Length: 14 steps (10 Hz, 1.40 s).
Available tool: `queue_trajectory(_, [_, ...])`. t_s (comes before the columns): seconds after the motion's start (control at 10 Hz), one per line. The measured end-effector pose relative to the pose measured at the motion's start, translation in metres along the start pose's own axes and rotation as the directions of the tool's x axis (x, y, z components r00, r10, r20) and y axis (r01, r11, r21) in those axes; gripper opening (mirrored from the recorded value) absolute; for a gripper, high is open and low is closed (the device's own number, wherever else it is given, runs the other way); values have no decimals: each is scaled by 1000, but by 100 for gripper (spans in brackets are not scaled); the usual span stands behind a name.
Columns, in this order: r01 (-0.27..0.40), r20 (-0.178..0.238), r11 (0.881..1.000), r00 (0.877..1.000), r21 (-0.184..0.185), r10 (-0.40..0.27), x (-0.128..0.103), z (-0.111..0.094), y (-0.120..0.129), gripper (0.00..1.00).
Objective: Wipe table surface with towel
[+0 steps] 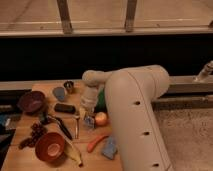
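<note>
Far left of the orange fruit (101, 118) sits a dark bowl (31, 101). Grapes (31, 136), a red bowl (49, 146) and a banana (74, 154) lie left of the fruit, nearer the camera. Left of the fruit and farther back are a grey-blue round thing (59, 93) and a metal cup (69, 86). A black block (65, 108), a black-handled tool (62, 127) and a thin utensil (76, 125) lie between those and the fruit.

My gripper (88, 115) is down at the table (92, 159), just left of the fruit and closed narrow. The pale bluish scrap at its tips I take for the towel (89, 121), pinched there. A green thing (100, 102) is behind the fruit, half hidden. An orange-red stick (96, 142) and a blue pad (109, 147) lie in front of the fruit. The arm (135, 110) covers everything right of it.

Risks as I judge them:
- There's little bare wood near the fruit, so a rightward stroke rolls the fruit.
- A leftward stroke pushes the utensil into the tool.
- The towel is small, so the pinch may drag off it, or the fingertips may scrape wood.
- The arm's bulk hides the right side from me, so I'd miss any contact there.
</note>
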Motion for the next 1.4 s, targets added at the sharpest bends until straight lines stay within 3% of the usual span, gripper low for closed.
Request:
queue_trajectory(0.2, [-17, -6, 999, 1000, 45, 17, -8, -4, -5, 17])
queue_trajectory(0.4, [1, -5, 998, 1000, 65, -1, -25, -5, 2, 17])
queue_trajectory(0.6, [58, 1, 996, 998, 69, -58, -45, -5, 22, 17])
queue_trajectory(0.8, [132, -4, 989, 991, 61, -132, -49, 2, 53, 17])
queue_trajectory(1.1, [145, -20, 989, 989, 31, -145, -24, 15, 68, 17])
queue_trajectory(1.4, [59, -47, 998, 997, 17, -58, 20, 25, 46, 17])
